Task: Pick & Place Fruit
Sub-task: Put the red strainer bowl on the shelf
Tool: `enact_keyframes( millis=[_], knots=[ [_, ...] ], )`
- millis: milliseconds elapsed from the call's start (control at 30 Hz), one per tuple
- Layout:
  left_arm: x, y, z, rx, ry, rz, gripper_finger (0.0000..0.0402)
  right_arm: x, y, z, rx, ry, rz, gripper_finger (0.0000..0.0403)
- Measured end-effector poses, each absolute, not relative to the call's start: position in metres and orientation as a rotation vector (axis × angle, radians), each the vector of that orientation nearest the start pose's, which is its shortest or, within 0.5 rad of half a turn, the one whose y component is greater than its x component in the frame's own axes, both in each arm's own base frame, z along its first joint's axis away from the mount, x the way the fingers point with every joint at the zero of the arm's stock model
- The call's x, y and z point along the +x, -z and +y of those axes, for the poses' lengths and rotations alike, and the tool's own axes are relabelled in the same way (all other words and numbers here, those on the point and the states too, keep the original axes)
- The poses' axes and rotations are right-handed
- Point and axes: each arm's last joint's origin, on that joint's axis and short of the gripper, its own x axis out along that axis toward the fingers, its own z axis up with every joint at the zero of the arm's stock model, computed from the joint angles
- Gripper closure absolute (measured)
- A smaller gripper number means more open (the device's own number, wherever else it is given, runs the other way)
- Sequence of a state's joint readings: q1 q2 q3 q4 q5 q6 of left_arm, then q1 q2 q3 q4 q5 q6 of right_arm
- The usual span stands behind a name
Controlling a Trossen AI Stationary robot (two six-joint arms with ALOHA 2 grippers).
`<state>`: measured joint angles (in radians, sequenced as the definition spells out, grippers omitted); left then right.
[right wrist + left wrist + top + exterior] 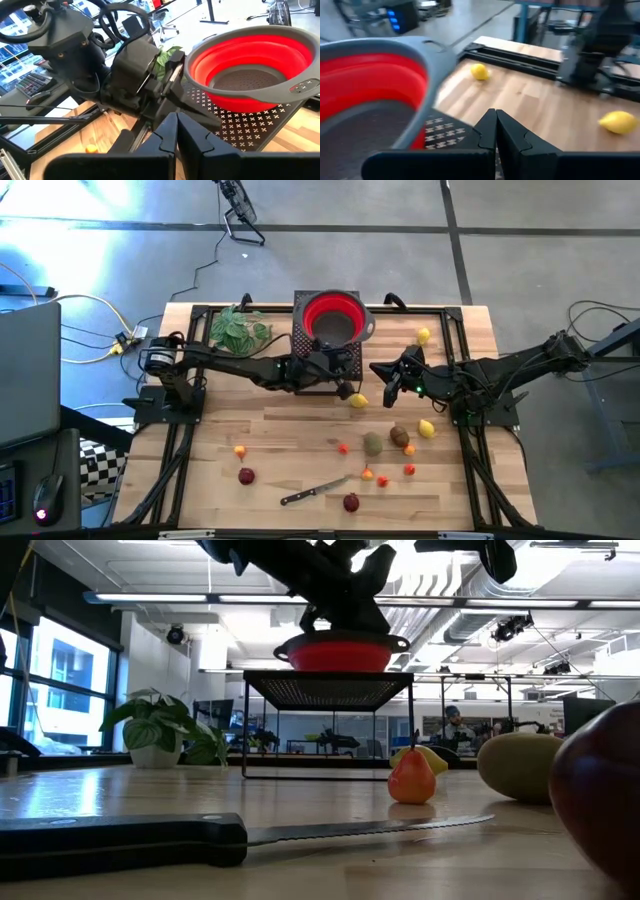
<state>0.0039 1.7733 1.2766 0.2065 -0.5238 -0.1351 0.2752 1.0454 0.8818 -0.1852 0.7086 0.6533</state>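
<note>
Two grippers sit raised at the table's middle, both with fingers pressed together and nothing between them. Left gripper (340, 375) hovers at the near right corner of the black mesh stand (302, 330), just beside the rim of the red colander (333, 318) resting on that stand. Right gripper (385, 385) hovers to the right of the stand, its tip facing the left gripper across a narrow gap.

All fruit lies on the wooden table (200, 460); the colander holds none:
- One lemon (358, 400) lies below that gap; another (424, 335) near the far right edge; a third (427, 428) near the right rail.
- Olive-green oval (373, 443) and brown oval (399, 435) lie side by side at centre right.
- Dark red balls (246, 475) (351, 502) and small orange pieces (240, 450) (367, 473) lie scattered toward the near edge.

Black-handled knife (313, 492) lies near the front edge. Leafy sprig (238, 328) occupies the far left corner. Open board remains at left centre.
</note>
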Motion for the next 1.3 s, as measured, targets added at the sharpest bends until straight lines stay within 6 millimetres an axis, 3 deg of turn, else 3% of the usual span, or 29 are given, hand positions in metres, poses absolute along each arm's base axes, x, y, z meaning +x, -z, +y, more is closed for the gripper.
enact_keyframes(
  millis=[267,567,1300],
  knots=[
    [0.401,-0.265,0.027,-0.014,-0.687,0.319,0.0401,0.22,-0.32,0.043,0.47,0.509,0.158,0.04],
    [0.397,-0.264,0.053,-0.04,-0.772,0.325,0.0401,0.22,-0.32,0.043,0.468,0.51,0.161,0.04],
    [0.391,-0.256,0.054,0.006,-0.918,0.397,0.0401,0.219,-0.318,0.042,0.459,0.511,0.18,0.04]
  ],
)
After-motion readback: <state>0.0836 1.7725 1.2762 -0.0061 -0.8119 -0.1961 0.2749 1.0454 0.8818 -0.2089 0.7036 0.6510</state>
